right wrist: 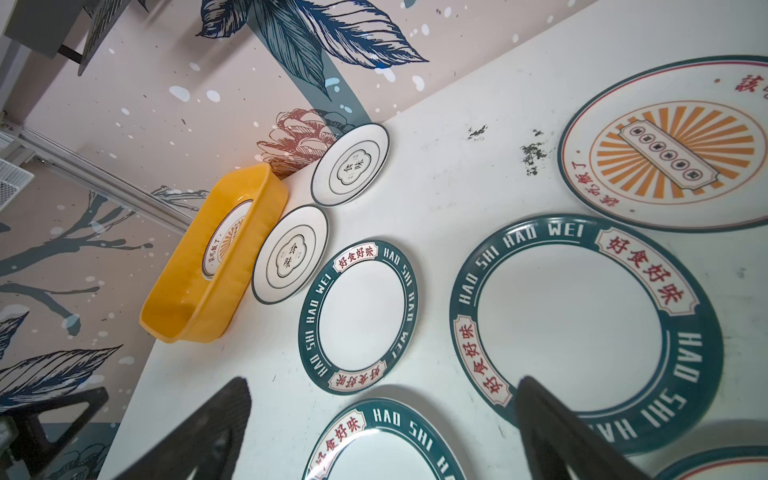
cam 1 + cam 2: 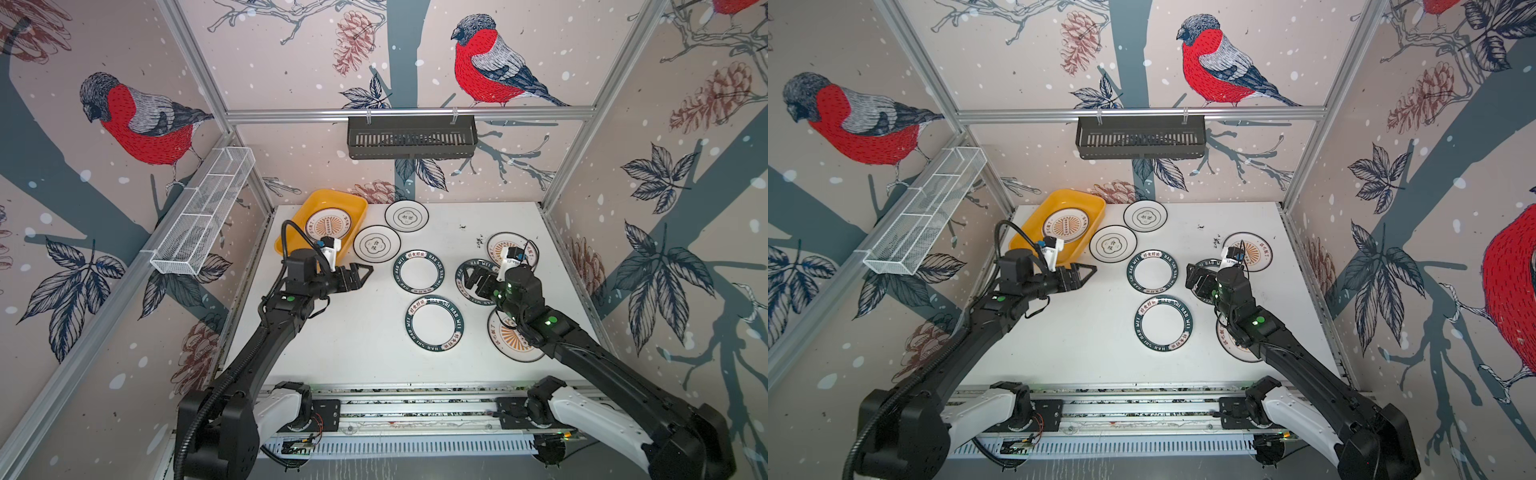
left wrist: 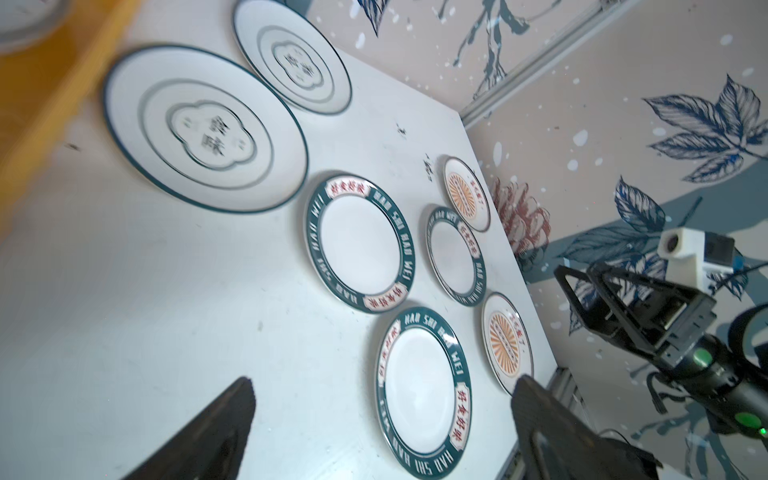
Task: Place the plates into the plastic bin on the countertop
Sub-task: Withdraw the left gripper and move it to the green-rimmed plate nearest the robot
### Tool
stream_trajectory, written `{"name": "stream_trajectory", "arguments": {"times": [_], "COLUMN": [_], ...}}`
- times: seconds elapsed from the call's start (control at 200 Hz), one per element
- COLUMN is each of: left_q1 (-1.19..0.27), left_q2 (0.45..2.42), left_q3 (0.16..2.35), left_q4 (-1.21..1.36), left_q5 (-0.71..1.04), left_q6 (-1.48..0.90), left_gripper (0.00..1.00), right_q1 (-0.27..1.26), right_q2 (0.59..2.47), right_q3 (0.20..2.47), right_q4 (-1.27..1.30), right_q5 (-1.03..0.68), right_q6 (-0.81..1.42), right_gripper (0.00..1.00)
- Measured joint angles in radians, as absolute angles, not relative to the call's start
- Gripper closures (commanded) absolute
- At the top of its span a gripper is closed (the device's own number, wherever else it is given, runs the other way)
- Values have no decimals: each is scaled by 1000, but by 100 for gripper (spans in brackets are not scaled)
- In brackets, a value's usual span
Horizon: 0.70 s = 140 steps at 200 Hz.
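The white countertop [image 2: 353, 353] bore the yellow bin [image 2: 328, 198], with one sunburst plate [image 2: 328, 224] lying flat inside the bin. Just beside the bin's long right wall lay a flower plate [image 2: 377, 244], and a second flower plate [image 2: 406, 215] lay off the bin's far right corner. Farther right of the bin lay three green-rimmed plates [image 2: 418, 272], and farthest from the bin two more sunburst plates [image 2: 496, 244]. The left gripper [image 2: 360, 277] hung just off the bin's near right corner, fingers [image 3: 220, 436] spread wide and empty. The right gripper [image 2: 476, 282], well apart from the bin, hung above the green-rimmed plate farthest from it, fingers [image 1: 224, 415] also wide, holding nothing.
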State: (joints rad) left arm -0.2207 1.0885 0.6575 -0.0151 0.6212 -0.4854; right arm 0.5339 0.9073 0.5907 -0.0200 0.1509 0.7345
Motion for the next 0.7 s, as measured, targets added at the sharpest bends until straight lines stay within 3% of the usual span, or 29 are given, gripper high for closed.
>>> {"name": "stream_trajectory", "arguments": {"times": [0.445, 0.7], "left_q1": [-625, -677], "left_q2": [1230, 1347], "left_q3": [503, 458], "left_q4": [254, 360], "left_q5": [430, 414], "left_q6": [-609, -692], "left_gripper": [4, 11], "right_q1": [534, 549], "right_q2": [841, 826], "right_q3": [495, 455], "right_q4": [-49, -7], "right_q5": [139, 133], "right_q6": [786, 812], "right_gripper": [0, 0]}}
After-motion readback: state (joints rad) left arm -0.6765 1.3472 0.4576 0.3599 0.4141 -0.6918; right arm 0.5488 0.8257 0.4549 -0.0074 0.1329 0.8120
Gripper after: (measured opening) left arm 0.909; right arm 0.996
